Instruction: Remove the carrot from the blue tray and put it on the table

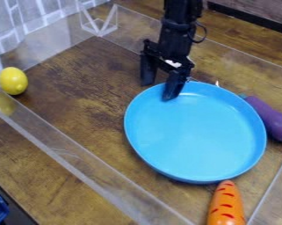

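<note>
The blue tray (196,134) lies on the dark wooden table (78,110), right of centre, with nothing inside it. The carrot (227,204), orange with dark ridges, lies on the table just past the tray's near-right rim, at the bottom edge of the view. My gripper (162,82) hangs from the black arm at the tray's far-left rim. Its two fingers point down, spread apart, with the tray's rim between them. One fingertip reaches over the tray's edge.
A purple eggplant (273,119) lies against the tray's right side. A yellow lemon (13,81) sits at the far left by the clear acrylic wall (61,145). More clear walls stand along the front and back edges.
</note>
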### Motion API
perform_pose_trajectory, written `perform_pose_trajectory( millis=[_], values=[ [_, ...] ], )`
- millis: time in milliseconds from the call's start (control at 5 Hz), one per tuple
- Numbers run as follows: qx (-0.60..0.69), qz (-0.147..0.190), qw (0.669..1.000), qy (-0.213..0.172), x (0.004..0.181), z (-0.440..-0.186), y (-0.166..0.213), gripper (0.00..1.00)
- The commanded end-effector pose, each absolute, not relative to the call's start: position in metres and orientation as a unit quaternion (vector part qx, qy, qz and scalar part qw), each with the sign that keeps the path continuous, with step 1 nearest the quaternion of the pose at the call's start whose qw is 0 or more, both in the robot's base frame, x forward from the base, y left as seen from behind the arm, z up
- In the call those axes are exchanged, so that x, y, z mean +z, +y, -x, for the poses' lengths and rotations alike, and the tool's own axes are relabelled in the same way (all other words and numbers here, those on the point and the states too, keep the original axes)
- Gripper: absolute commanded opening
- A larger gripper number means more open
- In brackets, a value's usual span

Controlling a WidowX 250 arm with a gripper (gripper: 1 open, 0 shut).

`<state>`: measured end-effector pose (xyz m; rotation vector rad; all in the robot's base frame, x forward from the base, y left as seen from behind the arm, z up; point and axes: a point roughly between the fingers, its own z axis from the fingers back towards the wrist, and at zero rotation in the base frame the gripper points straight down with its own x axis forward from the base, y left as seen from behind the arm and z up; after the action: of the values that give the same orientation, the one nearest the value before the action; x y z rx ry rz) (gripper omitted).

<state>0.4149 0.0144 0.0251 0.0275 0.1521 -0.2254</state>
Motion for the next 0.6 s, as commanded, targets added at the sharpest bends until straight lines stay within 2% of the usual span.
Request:
perform_pose_trajectory(
  millis=[0,400],
  values=[
    [-0.098,-0.017,0.994,0.047,0.0466,-0.4271,0.0023,0.00],
    [-0.074,-0.023,0.996,0.050,0.0544,-0.4320,0.0068,0.00]
  ],
)
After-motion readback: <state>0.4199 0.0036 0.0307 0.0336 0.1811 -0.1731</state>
